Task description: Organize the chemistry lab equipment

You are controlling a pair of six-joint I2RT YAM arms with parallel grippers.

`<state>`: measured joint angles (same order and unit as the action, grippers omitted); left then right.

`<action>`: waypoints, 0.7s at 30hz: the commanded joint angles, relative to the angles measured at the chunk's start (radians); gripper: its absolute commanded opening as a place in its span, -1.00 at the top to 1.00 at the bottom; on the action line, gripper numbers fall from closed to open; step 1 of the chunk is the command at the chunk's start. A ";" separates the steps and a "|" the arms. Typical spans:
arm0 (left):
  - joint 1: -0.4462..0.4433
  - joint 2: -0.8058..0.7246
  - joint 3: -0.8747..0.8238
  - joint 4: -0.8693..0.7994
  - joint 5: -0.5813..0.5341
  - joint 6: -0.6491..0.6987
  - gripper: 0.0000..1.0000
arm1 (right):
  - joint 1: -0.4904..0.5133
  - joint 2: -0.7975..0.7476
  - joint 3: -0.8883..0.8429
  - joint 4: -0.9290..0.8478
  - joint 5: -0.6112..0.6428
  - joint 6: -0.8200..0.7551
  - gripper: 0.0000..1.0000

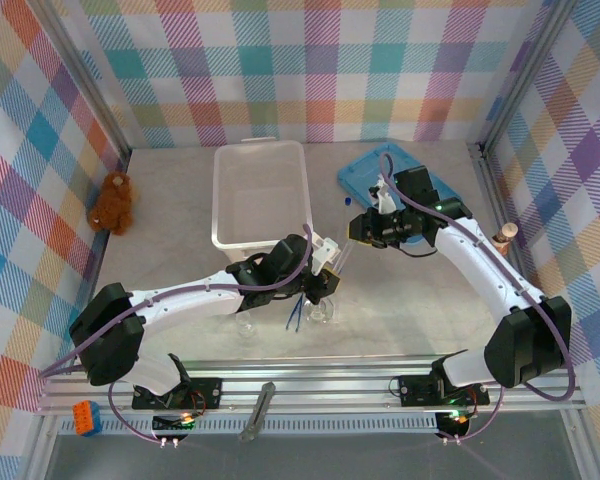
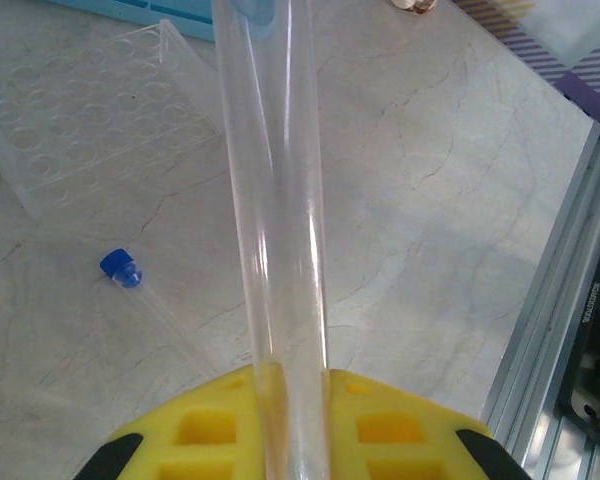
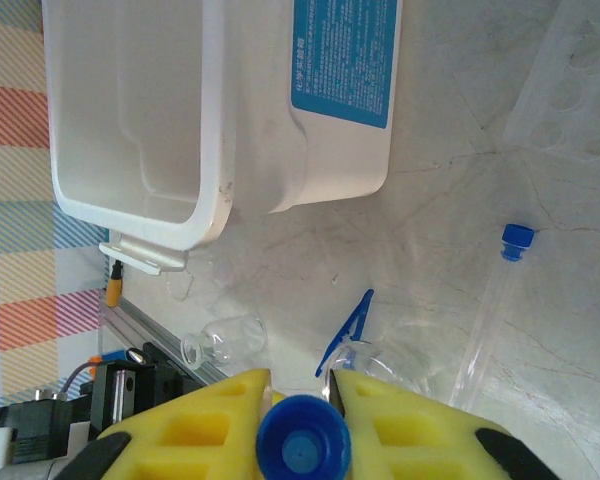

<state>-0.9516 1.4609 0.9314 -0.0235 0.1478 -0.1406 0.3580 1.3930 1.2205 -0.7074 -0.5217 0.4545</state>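
Note:
A thin clear tube (image 2: 275, 220) with a blue cap (image 3: 302, 440) is held in the air between both arms. My left gripper (image 2: 290, 385) is shut on its lower part, and my right gripper (image 3: 305, 385) is closed round its capped end; both meet right of the bin (image 1: 342, 248). A second blue-capped tube (image 3: 495, 300) lies on the table (image 2: 130, 285). Blue tweezers (image 3: 345, 328) lie beside a small glass beaker (image 3: 385, 358), below the left gripper (image 1: 298, 308). A small glass flask (image 3: 225, 340) lies on its side near the front rail.
A white bin (image 1: 230, 195) stands at the back centre with a blue lid (image 1: 365, 172) to its right. A clear well plate (image 2: 90, 130) lies on the table. A teddy bear (image 1: 112, 202) sits far left, a bottle-shaped figure (image 1: 504, 236) far right. The aluminium rail (image 2: 555, 290) edges the front.

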 commanded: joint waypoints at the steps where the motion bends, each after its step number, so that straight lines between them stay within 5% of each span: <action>1: 0.010 -0.028 -0.016 0.021 0.004 0.011 0.73 | -0.007 -0.002 -0.006 0.015 -0.031 -0.016 0.58; 6: 0.010 -0.032 -0.016 0.018 -0.002 0.007 0.57 | -0.007 -0.009 -0.001 0.017 -0.020 -0.010 0.62; 12: 0.010 -0.044 -0.001 -0.014 -0.045 -0.013 0.11 | -0.007 -0.017 0.007 0.010 0.010 -0.015 0.63; 21: 0.015 -0.104 -0.006 -0.033 -0.084 -0.043 0.04 | -0.005 -0.058 0.006 0.005 0.210 0.012 0.56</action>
<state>-0.9474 1.3846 0.9314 -0.0360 0.0872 -0.1669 0.3561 1.3808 1.2205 -0.7006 -0.4011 0.4564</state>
